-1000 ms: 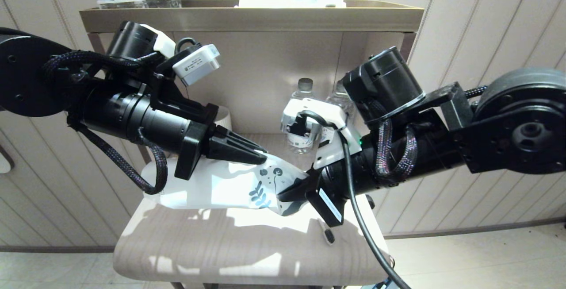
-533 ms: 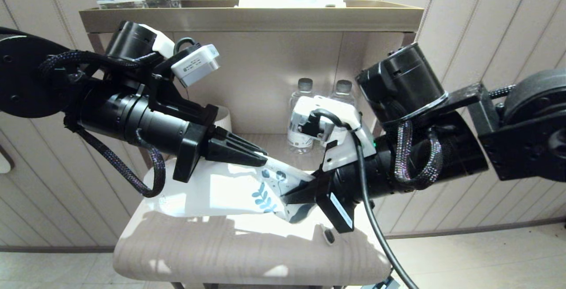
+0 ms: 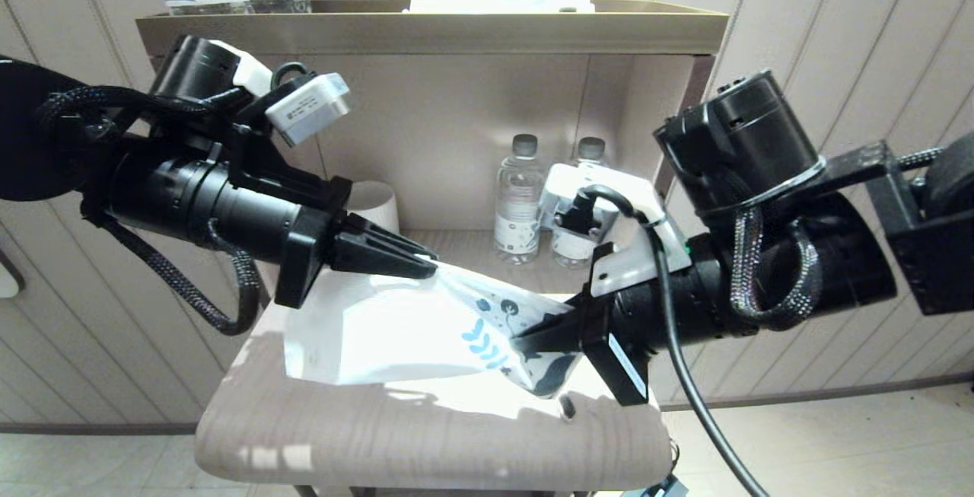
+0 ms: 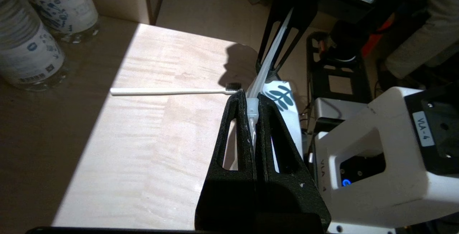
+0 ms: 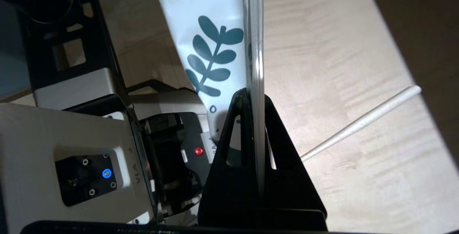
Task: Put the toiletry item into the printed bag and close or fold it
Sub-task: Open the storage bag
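Both arms up at mid-frame in the head view, meeting over the pale wooden stool top (image 3: 426, 436). Left gripper (image 3: 426, 267) reaching in from the left, fingers clamped tight on the upper edge of the printed bag (image 3: 380, 329). Right gripper (image 3: 525, 343) coming in from the right, fingers pinched shut on the bag's leaf-printed end. Bag stretched between the two, lifted clear of the wood along the top, lower edge sagging toward the surface at centre frame. From the left wrist view, bag edge seen thin as a strip, squeezed between the black fingers (image 4: 236, 130). Toiletry item (image 4: 172, 91) lying flat on the wood, outside the bag, dark bristled head pointing toward the gripper tips. Only the dark head, probably, peeking out below the right gripper at lower centre in the head view. Two water bottles (image 3: 519, 204) upright on the shelf behind, upper centre.
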Controlling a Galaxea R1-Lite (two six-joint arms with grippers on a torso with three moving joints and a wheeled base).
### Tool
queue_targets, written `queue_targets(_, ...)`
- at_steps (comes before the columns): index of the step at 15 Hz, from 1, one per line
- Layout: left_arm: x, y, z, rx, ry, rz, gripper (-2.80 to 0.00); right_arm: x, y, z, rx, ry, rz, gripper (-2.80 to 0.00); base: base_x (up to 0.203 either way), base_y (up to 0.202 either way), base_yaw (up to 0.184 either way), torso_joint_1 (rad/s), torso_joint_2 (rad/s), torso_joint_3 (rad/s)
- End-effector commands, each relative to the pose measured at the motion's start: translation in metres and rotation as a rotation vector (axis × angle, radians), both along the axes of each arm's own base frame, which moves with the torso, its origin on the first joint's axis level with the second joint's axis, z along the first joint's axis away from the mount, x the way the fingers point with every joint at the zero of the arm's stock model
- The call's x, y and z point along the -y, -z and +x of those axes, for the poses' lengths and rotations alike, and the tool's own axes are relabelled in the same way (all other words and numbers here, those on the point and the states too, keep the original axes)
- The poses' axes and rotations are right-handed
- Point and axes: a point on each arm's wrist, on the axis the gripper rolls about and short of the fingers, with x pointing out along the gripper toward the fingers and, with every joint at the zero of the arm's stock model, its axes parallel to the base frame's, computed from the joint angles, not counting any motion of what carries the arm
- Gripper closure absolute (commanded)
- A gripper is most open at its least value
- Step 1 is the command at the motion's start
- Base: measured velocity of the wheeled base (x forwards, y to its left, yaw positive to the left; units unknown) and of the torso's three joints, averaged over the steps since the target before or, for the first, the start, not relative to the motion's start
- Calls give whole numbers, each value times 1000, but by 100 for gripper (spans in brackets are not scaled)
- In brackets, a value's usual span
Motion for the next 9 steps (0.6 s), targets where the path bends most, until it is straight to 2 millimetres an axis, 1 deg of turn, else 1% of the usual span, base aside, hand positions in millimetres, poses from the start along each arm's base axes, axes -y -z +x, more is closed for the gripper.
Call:
queue_targets(1, -2, -2, -2, 5, 4, -6, 0, 1, -1, -2, 3, -7, 5, 0, 0, 0, 0, 0, 0, 0)
queue_targets(9, -9, -2, -5, 19, -9, -4, 0, 3, -2, -4, 5, -7, 6, 0, 0, 0, 0, 0, 0, 0)
